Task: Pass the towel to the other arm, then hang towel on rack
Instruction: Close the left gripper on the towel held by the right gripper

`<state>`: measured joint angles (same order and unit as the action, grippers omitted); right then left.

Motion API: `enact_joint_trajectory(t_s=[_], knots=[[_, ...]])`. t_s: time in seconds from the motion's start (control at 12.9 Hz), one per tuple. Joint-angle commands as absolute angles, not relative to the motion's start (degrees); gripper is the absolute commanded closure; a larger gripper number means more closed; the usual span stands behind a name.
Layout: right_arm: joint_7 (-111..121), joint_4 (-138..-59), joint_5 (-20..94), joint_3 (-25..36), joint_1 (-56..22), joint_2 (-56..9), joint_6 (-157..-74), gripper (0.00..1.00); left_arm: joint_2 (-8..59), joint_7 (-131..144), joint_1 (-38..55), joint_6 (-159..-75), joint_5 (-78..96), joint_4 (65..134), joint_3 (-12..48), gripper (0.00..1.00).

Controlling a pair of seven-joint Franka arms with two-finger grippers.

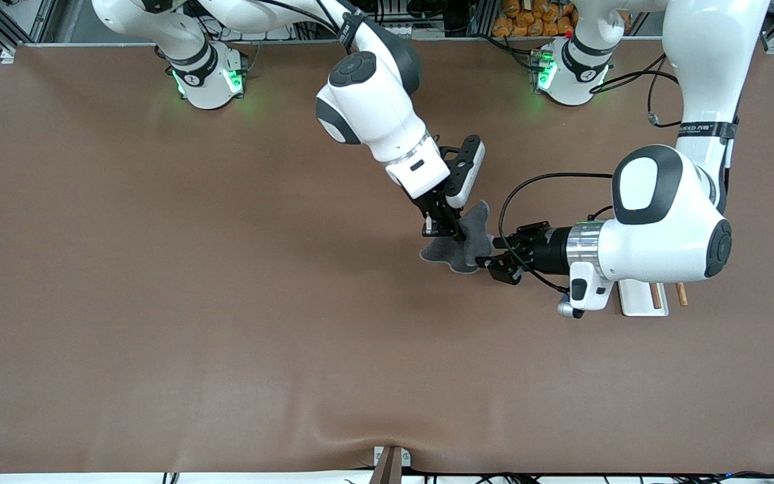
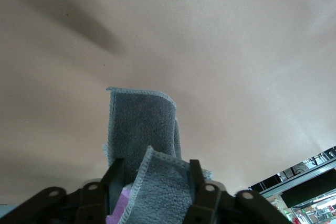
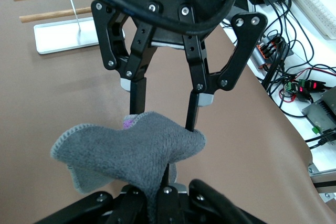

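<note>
The towel (image 1: 471, 235), dark grey with a purple inner face, hangs bunched over the middle of the table. My right gripper (image 1: 442, 232) is shut on it from above and holds it up; in the right wrist view (image 3: 163, 192) its jaws pinch a fold of the towel (image 3: 121, 150). My left gripper (image 1: 496, 257) reaches in slanting down from the left arm's end, open, its fingers straddling the towel's edge. In the left wrist view the towel (image 2: 142, 129) lies between the spread fingers (image 2: 197, 182). The left gripper (image 3: 164, 119) also shows in the right wrist view.
The rack (image 1: 642, 299), a white base plate with two wooden rods, stands on the table under the left arm's wrist, toward the left arm's end. It also shows in the right wrist view (image 3: 63, 35). Brown mat (image 1: 226, 302) covers the table.
</note>
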<state>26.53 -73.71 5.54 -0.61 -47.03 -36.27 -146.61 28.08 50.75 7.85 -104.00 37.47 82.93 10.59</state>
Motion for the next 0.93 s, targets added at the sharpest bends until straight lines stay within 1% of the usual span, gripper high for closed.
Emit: enact_joint_trajectory(t_s=[0.0, 0.08, 0.39, 0.7, 0.85], knots=[[26.28, -73.21, 5.98, -0.18, -47.46, -36.91, -147.57, 1.00, 28.65, 51.15, 7.91, -104.33, 39.28, 81.74, 10.81, 0.50], [26.28, -73.21, 5.98, -0.18, -47.46, -36.83, -147.74, 1.00, 28.65, 51.15, 7.82, -104.24, 39.55, 81.74, 10.81, 0.54], [26.28, -73.21, 6.06, -0.18, -47.46, -36.83, -147.83, 1.00, 28.65, 51.15, 7.82, -104.33, 39.55, 81.74, 10.81, 0.63], [25.84, -73.21, 5.98, -0.18, -47.46, -36.83, -147.83, 1.00, 28.65, 51.15, 7.82, -104.33, 39.55, 81.74, 10.81, 0.86], [25.66, -73.21, 5.98, -0.18, -47.46, -36.83, -147.83, 1.00, 28.56, 51.15, 7.82, -104.33, 39.55, 81.65, 10.81, 1.00]])
